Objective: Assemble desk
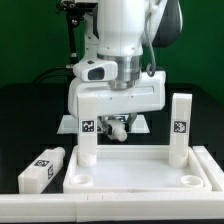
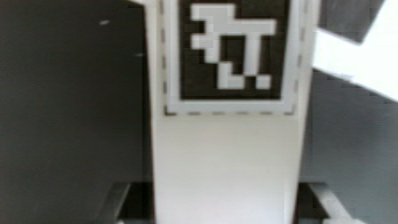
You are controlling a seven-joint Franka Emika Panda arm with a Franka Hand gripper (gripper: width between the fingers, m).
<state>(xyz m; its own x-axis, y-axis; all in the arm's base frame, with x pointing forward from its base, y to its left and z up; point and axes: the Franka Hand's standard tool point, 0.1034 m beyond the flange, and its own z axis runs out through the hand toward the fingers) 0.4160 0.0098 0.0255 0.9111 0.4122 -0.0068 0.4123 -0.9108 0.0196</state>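
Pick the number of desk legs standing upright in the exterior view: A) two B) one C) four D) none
A: by the exterior view's sides, the left upright leg and the right upright leg stand at the far corners of the tabletop, while the third leg lies flat beside it.

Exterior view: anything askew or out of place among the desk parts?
Only the loose leg: it lies on its side, angled, off the tabletop at the exterior view's left. The first upright leg and second upright leg stand straight at its far corners. No damage visible.
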